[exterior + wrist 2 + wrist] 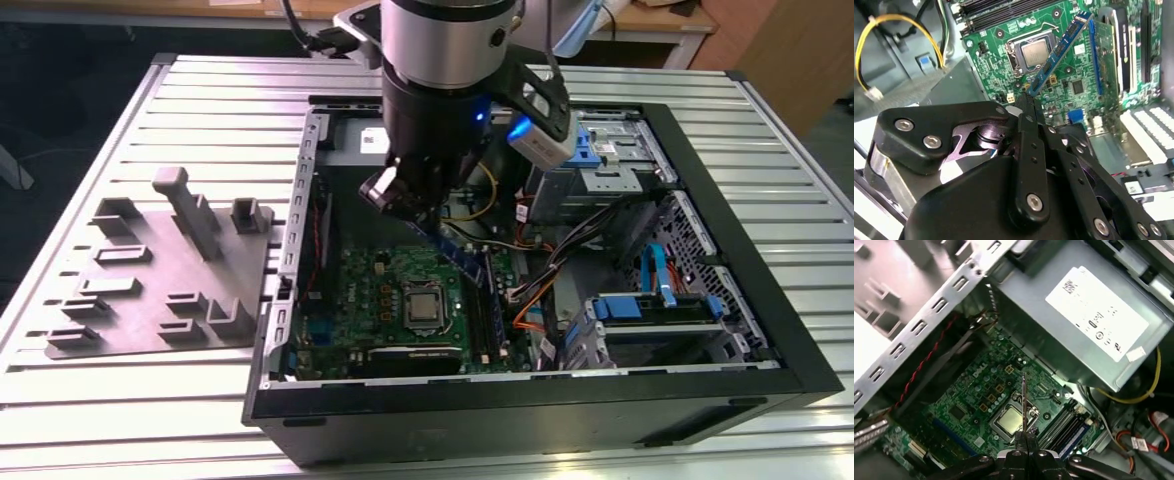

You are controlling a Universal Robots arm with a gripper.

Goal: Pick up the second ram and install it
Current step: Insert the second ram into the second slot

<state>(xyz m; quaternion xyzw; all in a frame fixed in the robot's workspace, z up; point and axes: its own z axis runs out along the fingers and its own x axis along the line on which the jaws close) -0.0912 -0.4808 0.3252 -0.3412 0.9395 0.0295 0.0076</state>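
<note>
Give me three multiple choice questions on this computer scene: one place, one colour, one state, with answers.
1. Relative to the computer case, the grey holder tray lies: A inside it; B at the exterior view's left; C at the exterior view's right.
2. The motherboard is: A green; B red; C white.
3. The tool is: A open; B shut on a cable; C shut on the second ram.
Answers: B, tray lies outside, leftward; A, board shows green; C, stick juts from its grip.

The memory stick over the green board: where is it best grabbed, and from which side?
At one short end, pinched across its flat faces, from above. The second ram is a thin flat strip; the gripper holds it so, leaving its length free over the motherboard.
</note>
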